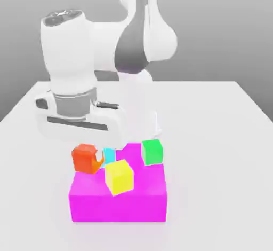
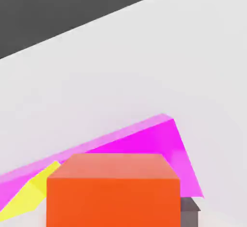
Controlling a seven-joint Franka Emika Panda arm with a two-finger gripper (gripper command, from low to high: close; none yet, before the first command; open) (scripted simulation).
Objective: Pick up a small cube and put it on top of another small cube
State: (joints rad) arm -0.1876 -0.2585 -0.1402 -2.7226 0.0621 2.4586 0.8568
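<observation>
Small orange-red cube point(image 1: 84, 158) was held between the fingers of the gripper point(image 1: 88, 157), directly beneath its hand. Yellow cube point(image 1: 119, 177), cyan cube point(image 1: 109, 156) and green cube point(image 1: 152, 152) were located toward the exterior view's right of the gripper

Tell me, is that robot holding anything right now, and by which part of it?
Yes, the small orange-red cube. The gripper appears to have it by its sides: one finger sits right against one side face.
</observation>
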